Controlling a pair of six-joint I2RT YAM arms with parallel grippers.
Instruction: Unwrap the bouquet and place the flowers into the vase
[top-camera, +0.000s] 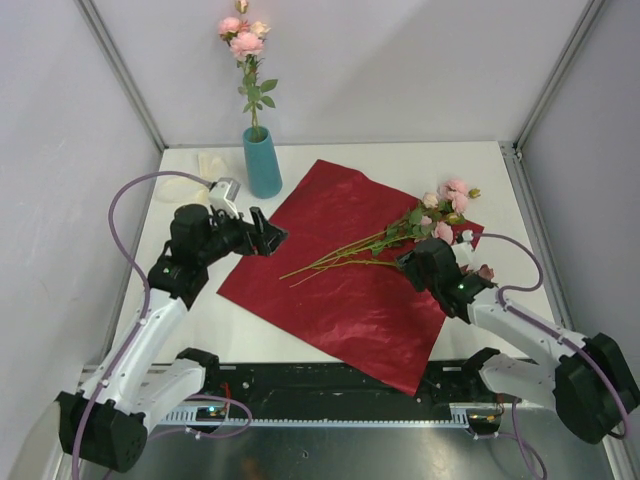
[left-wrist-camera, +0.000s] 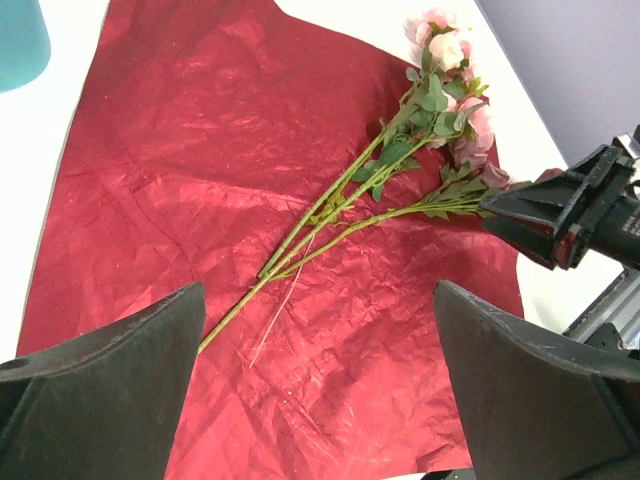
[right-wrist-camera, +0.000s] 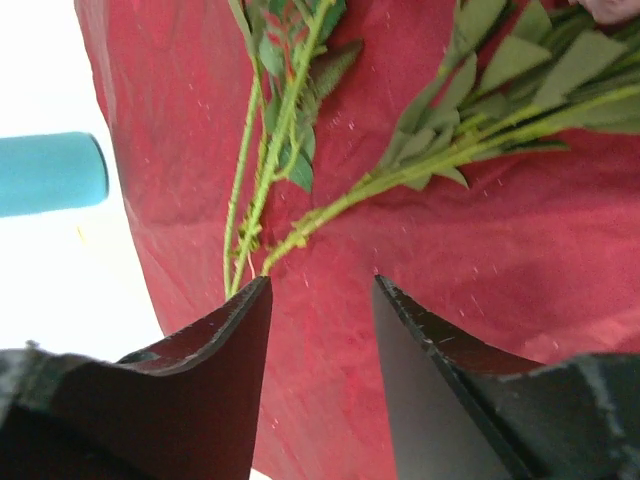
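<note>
The teal vase stands at the back left with one pink rose stem upright in it. The dark red wrapping sheet lies unfolded flat on the table. Several flowers lie loose across it, blooms to the right and stems pointing left. My right gripper hovers low over the stems near the leaves; its jaws are partly apart with only red paper showing between them. My left gripper is wide open at the sheet's left edge, holding nothing.
A cream ribbon lies on the white table left of the vase. The sheet's near corner reaches the table's front edge. Metal frame posts stand at the back corners.
</note>
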